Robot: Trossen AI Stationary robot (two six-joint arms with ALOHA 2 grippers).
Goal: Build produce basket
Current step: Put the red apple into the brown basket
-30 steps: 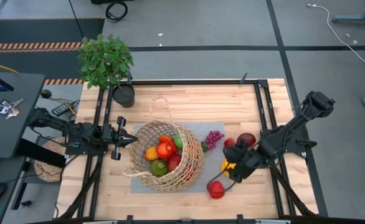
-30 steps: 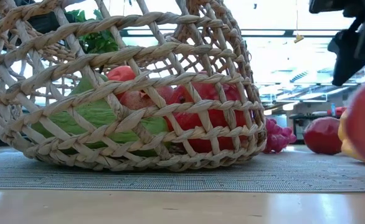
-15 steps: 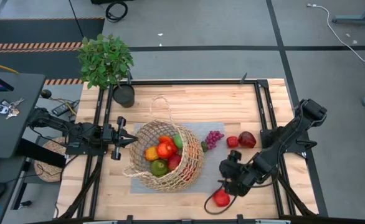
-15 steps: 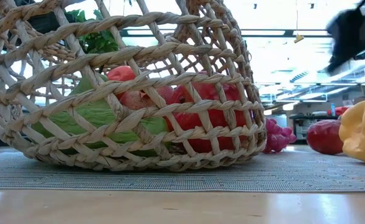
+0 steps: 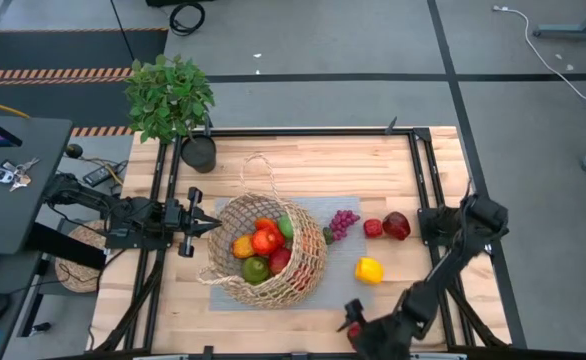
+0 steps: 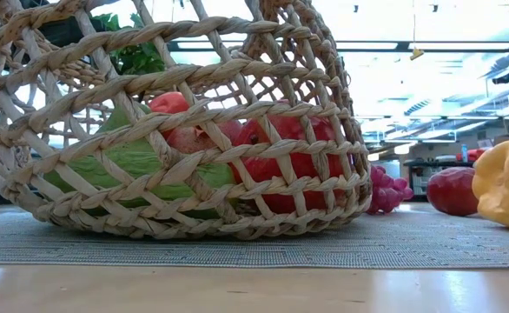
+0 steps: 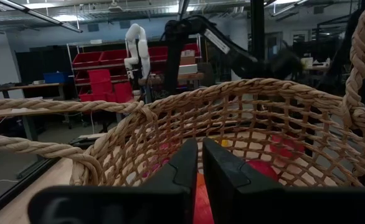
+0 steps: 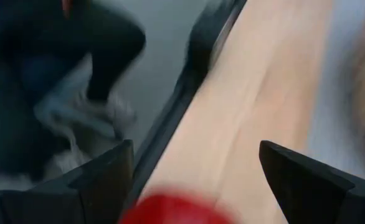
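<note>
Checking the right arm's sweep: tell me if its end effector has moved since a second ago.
Yes. In the high view the right end effector has swung from beside the yellow pepper to the table's near edge, away from the basket.

Two dark jointed arms (image 5: 451, 262) with blocky black wrists.

The basket (image 5: 269, 255) lay on the mat (image 5: 345, 210) at the middle of the table (image 5: 303, 160), with much of the produce inside it. My left gripper (image 5: 205, 227) sat at its left rim. The grapes (image 5: 344, 221) lay just right of the basket, two fruits (image 5: 387, 226) further right, the pepper (image 5: 369, 270) nearer the front. My right gripper (image 5: 355, 328) hung over the front edge.
</note>
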